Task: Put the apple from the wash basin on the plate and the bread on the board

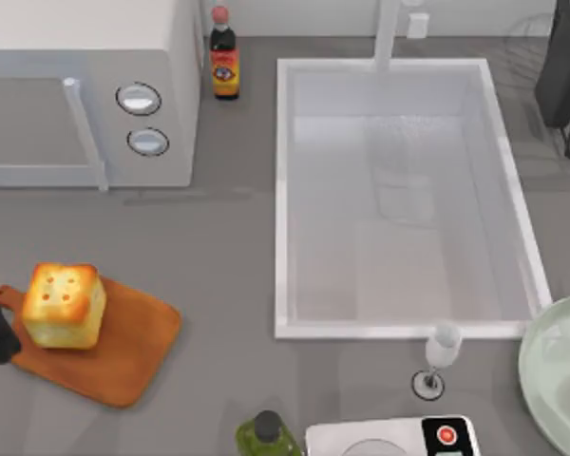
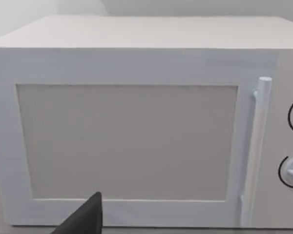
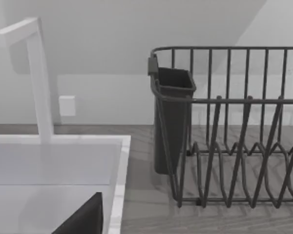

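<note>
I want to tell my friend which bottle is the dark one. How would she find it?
Start at the big white microwave in the table's far left corner. In the gap between it and the wash basin stands the dark bottle. It has a red cap and a red-and-yellow label, unlike the green bottle at the near edge.

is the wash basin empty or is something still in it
Empty, as far as the top view shows: the wash basin has only its bare white floor and walls, with no apple inside. The bread sits on the board.
</note>
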Action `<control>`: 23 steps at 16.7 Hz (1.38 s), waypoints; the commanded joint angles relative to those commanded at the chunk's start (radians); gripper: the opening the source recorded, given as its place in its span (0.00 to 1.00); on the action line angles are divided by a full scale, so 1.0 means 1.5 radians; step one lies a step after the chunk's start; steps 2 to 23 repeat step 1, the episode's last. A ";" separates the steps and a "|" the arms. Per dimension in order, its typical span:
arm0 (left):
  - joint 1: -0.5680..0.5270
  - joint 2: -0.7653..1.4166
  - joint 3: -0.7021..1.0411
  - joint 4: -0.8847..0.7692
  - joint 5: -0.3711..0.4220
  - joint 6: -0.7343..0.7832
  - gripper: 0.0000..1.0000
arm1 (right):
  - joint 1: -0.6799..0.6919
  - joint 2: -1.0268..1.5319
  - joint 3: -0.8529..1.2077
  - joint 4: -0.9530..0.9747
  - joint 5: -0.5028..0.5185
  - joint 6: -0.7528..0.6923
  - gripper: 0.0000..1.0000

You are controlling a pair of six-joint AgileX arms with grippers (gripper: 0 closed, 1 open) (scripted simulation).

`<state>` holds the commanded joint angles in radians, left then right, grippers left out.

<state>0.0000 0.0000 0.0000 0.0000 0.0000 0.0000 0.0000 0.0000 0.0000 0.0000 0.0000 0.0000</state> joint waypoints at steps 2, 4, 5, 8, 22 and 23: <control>0.000 0.000 0.000 0.000 0.000 0.000 1.00 | 0.000 0.000 0.000 0.000 0.000 0.000 1.00; 0.000 0.000 0.000 0.000 0.000 0.000 1.00 | 0.000 0.000 0.000 0.000 0.000 0.000 1.00; 0.000 0.000 0.000 0.000 0.000 0.000 1.00 | 0.000 0.000 0.000 0.000 0.000 0.000 1.00; 0.000 0.000 0.000 0.000 0.000 0.000 1.00 | 0.000 0.000 0.000 0.000 0.000 0.000 1.00; 0.000 0.000 0.000 0.000 0.000 0.000 1.00 | 0.000 0.000 0.000 0.000 0.000 0.000 1.00; 0.000 0.000 0.000 0.000 0.000 0.000 1.00 | 0.000 0.000 0.000 0.000 0.000 0.000 1.00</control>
